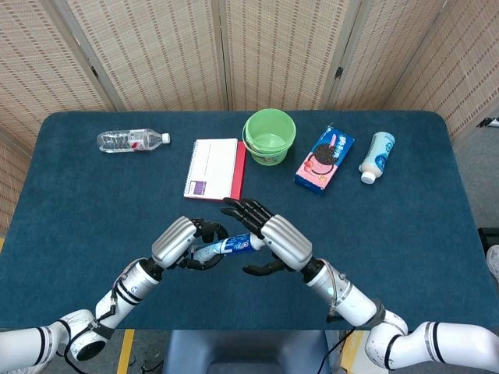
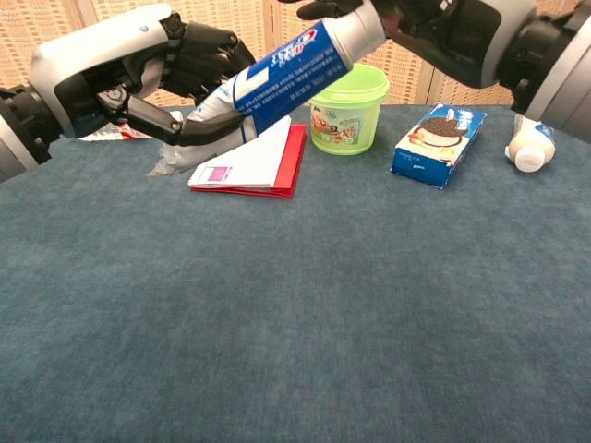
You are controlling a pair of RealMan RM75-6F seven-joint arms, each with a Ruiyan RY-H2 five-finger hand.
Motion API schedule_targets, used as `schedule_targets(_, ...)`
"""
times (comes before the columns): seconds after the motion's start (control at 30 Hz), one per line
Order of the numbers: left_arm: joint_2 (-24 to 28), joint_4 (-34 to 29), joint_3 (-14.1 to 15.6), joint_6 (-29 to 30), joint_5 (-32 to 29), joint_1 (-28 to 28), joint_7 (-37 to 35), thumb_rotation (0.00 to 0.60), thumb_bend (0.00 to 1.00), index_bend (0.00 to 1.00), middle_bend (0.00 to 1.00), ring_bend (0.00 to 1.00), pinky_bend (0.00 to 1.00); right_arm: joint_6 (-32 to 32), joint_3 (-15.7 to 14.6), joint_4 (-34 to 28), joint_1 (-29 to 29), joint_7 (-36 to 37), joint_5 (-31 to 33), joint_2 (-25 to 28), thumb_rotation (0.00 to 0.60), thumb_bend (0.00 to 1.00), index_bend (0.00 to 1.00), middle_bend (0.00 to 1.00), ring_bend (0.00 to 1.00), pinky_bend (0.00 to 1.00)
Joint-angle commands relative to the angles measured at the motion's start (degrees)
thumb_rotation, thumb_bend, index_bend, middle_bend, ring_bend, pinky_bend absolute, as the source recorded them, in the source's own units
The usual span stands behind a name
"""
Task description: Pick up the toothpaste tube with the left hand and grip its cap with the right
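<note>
My left hand (image 1: 178, 241) grips the tail end of a blue and white toothpaste tube (image 1: 227, 248) and holds it above the blue table, cap end pointing right and slightly up. In the chest view the tube (image 2: 277, 76) slants up from the left hand (image 2: 102, 74) toward the right hand (image 2: 452, 32). My right hand (image 1: 277, 241) has its palm over the cap end, fingers stretched out above the tube and thumb below it. The cap itself still shows in the chest view.
Along the far side of the table (image 1: 93, 202) lie a clear water bottle (image 1: 132, 140), a white and red notebook (image 1: 214, 169), a green cup (image 1: 269, 136), a blue cookie box (image 1: 324, 158) and a white bottle (image 1: 377, 156).
</note>
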Motion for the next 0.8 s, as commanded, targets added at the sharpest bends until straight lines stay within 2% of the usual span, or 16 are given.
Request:
schedule_targets(0.03,-0.03,0.16,-0.10,-0.02,-0.10,-0.01,0.15,0.600,0.55,0.71,0.79,0.69,0.60,-0.28,0.16,0.11,0.31,-0.29,0.22,-0.27,0.000,0.00,0.00,0.00,0.00,0.00)
schedule_targets(0.8,0.74,0.47,-0.14,-0.46,-0.42,0.13,0.42,0.600,0.56,0.71,0.80,0.69,0.60,-0.81,-0.52,0.19,0.93,-2.01,0.74,-0.48,0.000,0.00,0.00,0.00,0.00,0.00)
